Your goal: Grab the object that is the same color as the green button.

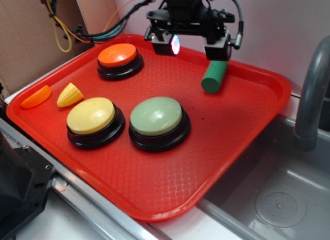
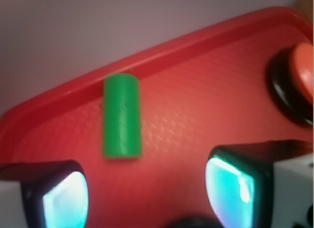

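Fingers [image 2: 66, 198] of the gripper [image 1: 192, 44] spread apart and grasping nothing, their pale glowing pads facing each other across a bare gap; in the wrist view the gripper [image 2: 147, 196] hangs above the red tray [image 1: 154, 183] with the green cylinder [image 2: 121, 116] lying ahead of the gap, nearer the left-hand finger, apart from both. In the exterior view the green cylinder [image 1: 214, 76] lies on its side at the far part of the tray, close to the rear rim, one flat round end turned toward the camera, directly beneath one finger block. Nothing lies between the fingers and the cylinder. The orange button [image 1: 118, 58] sits at the far left of the tray, its dome partly seen at the right edge of the wrist view [image 2: 303, 71]. The green button [image 1: 158, 120] and the yellow button [image 1: 94, 120] stand side by side toward the near middle, well apart from the cylinder. An orange wedge [image 1: 36, 97] and a yellow cone-shaped piece [image 1: 69, 94] lie near the left rim. A grey faucet [image 1: 312, 90] rises over the sink [image 1: 278, 193] to the right of the tray
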You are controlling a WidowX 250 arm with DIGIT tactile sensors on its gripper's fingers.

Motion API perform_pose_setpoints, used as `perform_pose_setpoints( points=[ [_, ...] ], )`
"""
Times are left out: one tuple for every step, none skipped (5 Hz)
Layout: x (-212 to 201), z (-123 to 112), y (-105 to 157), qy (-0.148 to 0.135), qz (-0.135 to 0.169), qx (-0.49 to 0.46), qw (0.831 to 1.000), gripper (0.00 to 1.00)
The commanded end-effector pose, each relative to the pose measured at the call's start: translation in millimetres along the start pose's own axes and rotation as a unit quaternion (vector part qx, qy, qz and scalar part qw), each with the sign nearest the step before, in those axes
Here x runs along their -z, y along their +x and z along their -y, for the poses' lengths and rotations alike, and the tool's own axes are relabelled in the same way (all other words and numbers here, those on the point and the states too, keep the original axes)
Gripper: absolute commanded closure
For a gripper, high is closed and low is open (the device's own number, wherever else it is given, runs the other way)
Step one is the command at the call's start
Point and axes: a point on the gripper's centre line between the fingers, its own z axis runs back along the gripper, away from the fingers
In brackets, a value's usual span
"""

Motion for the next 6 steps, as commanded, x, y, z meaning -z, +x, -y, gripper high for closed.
perform_pose_setpoints(
  points=[
    [22, 6, 18, -0.009, 0.01, 0.001, 1.0, 0.0],
    [35, 2, 17, -0.014, -0.003, -0.007, 1.0, 0.0],
    [45, 1, 15, -0.014, -0.014, -0.002, 1.0, 0.0],
    [45, 0, 18, -0.016, -0.015, -0.004, 1.0, 0.87],
    [36, -4, 16, -0.023, -0.026, 0.025, 0.999, 1.0],
    [15, -23, 24, -0.03, -0.047, 0.067, 0.996, 1.0]
  ],
)
